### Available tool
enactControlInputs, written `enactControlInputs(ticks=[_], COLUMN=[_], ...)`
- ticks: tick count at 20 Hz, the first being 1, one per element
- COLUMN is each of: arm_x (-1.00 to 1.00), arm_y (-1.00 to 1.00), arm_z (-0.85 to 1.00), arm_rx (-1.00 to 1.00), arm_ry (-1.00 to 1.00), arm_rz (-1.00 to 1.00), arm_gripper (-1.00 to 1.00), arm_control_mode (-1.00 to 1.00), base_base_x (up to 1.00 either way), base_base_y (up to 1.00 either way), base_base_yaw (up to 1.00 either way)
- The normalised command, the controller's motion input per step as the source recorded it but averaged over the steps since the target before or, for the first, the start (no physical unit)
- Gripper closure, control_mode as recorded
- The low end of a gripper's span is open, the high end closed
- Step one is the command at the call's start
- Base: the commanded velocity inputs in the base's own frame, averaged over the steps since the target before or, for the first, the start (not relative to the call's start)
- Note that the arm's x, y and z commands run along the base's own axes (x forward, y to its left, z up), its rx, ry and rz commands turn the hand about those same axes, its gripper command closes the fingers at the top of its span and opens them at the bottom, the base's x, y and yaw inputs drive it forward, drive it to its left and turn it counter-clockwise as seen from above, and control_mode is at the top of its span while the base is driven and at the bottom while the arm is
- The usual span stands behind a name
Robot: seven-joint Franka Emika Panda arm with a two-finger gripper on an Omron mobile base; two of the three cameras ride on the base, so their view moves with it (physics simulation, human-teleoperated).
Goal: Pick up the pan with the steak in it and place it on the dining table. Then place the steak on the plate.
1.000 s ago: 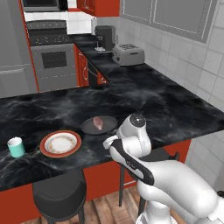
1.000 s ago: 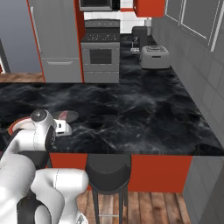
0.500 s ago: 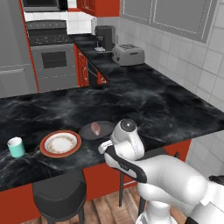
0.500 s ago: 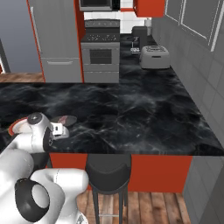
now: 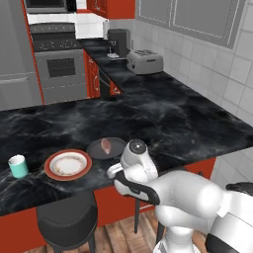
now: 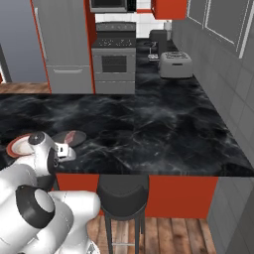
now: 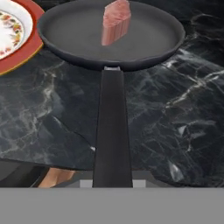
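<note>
1. The two-finger gripper (image 7: pixel 113 183), closed narrowly, holds the long handle of the shallow dark frying pan (image 7: pixel 87 37).
2. The pan sits over the glossy black marbled dining table (image 7: pixel 175 113), beside the orange-rimmed plate (image 7: pixel 17 52).
3. The pinkish-red steak (image 7: pixel 116 21) lies inside it; lower level, then release.

Pans: one (image 5: pixel 106 147)
Steaks: one (image 5: pixel 106 144)
Plates: one (image 5: pixel 67 165)
Cups: one (image 5: pixel 19 166)
Stools: two (image 5: pixel 67 223)
Toasters: one (image 5: pixel 144 62)
Coffee makers: one (image 5: pixel 117 42)
Stoves: one (image 5: pixel 60 62)
Island tables: one (image 5: pixel 178 116)
</note>
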Motion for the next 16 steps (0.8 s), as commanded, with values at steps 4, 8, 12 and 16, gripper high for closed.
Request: enactControlInputs(ticks=[4,8,12,16], arm_x=[0.0,0.0,-0.03,-0.08], arm_y=[-0.29,-0.05,-0.55,-0.46], arm_z=[-0.69,-0.04,0.0,0.0], arm_rx=[0.06,0.01,0.08,0.04], arm_ry=[-0.05,0.0,-0.06,-0.04], arm_rz=[0.0,0.0,0.0,0.0], arm_gripper=[1.0,1.0,1.0,1.0], arm_control_mode=[-1.0,-1.0,-1.0,-1.0], base_base_x=[0.0,0.0,0.0,0.0], base_base_y=[0.0,0.0,0.0,0.0], base_base_yaw=[0.0,0.0,0.0,0.0])
